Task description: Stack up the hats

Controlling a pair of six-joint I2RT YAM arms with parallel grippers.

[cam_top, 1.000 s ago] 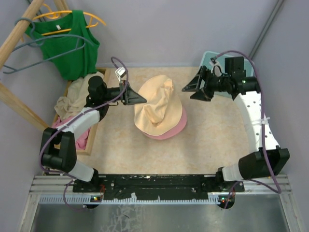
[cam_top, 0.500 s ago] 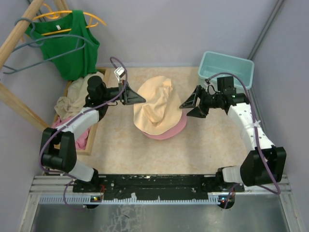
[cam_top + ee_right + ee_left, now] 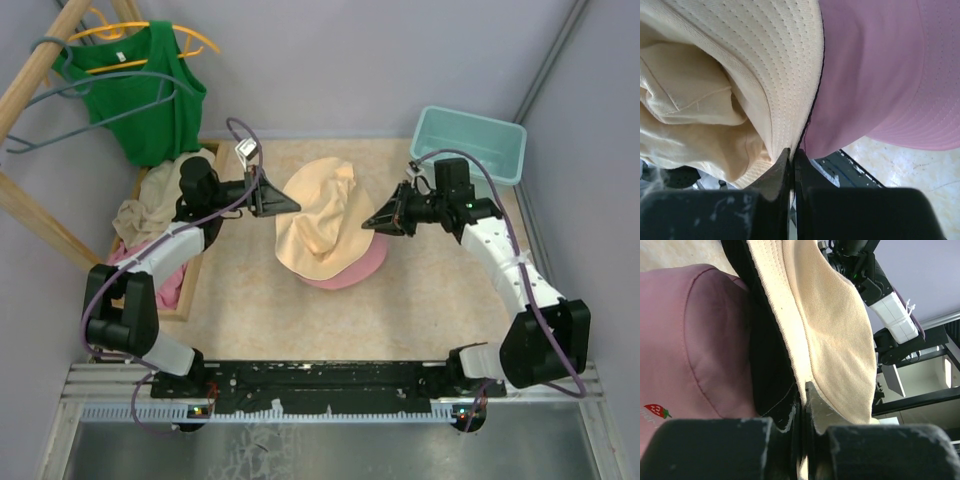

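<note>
A beige hat (image 3: 315, 220) lies crumpled over a pink hat (image 3: 355, 268) in the middle of the table. My left gripper (image 3: 295, 204) is shut on the beige hat's left brim. In the left wrist view the beige brim (image 3: 830, 315) runs down between the jaws of the left gripper (image 3: 802, 390), with the pink hat (image 3: 690, 340) beside it. My right gripper (image 3: 368, 224) is at the hat's right side. In the right wrist view the right gripper (image 3: 792, 152) is shut, with the edge of the beige brim (image 3: 765, 60) pinched at its tips and the pink hat (image 3: 875, 75) just beyond.
A teal bin (image 3: 468, 140) stands at the back right. A wooden tray (image 3: 196, 275) at the left holds beige and pink cloth garments (image 3: 150, 210). A green tank top (image 3: 140, 95) hangs on a hanger at the back left, by slanted wooden poles.
My right arm has swung from near the teal bin down to the beige hat's right brim and its jaws have shut there. The left gripper has held still.
</note>
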